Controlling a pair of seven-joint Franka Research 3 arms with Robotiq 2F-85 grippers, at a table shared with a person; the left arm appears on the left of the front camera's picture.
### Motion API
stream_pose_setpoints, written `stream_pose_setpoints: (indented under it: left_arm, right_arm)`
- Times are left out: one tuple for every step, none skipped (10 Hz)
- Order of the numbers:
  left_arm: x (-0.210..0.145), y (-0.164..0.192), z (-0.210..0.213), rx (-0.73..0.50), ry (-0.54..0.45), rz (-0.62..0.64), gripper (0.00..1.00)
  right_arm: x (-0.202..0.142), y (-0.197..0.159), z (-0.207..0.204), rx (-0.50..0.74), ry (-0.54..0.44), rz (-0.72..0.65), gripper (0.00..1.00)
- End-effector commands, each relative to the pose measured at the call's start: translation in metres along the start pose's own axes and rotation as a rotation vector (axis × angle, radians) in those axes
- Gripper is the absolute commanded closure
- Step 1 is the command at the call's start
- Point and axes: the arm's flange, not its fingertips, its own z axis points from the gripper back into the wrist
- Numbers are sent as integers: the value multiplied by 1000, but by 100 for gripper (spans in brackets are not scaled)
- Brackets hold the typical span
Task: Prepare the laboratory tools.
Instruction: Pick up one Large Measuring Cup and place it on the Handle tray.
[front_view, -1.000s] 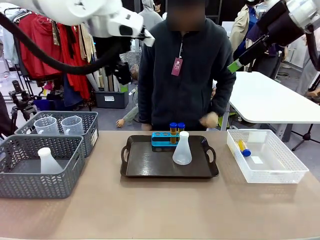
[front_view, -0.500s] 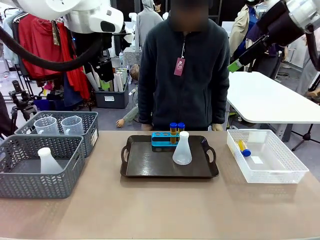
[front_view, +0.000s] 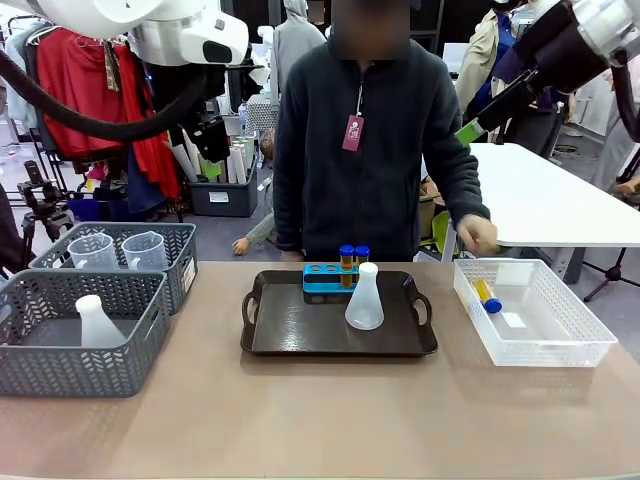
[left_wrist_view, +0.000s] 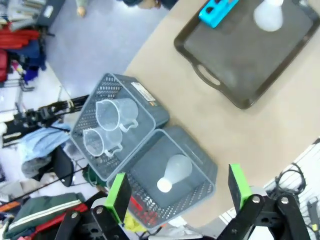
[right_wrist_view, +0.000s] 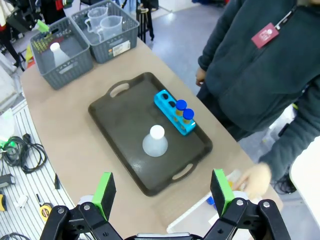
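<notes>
Front view: person's hand, grip unclear, hovers by the white lattice bin and its blue-capped tube; your left gripper and right gripper gape empty, giving room.

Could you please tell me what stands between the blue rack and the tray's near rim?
One translucent conical flask, upright on the dark tray, just in front of the blue rack; the front view shows it.

Upright translucent flask on tray beside blue rack with two blue-capped tubes; beakers in basket
</notes>
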Motion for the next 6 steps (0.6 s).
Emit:
stream_pose_setpoints:
  left_arm:
    - [3,40,-1,-4,24,246,0]
    - [1,58,-5,-2,23,321,0]
    - [-3,80,-7,12,14,397,0]
    - [-6,100,-13,-5,19,472,0]
    - [-10,115,-26,-19,42,543,0]
    - [-18,135,-46,-37,70,601,0]
  right_arm:
    - [0,0,1,0,-3,1,0]
    - [0,0,1,0,-3,1,0]
    - [0,0,1,0,-3,1,0]
    - [0,0,1,0,-3,1,0]
    - [0,0,1,0,-3,1,0]
    - [0,0,1,0,-3,1,0]
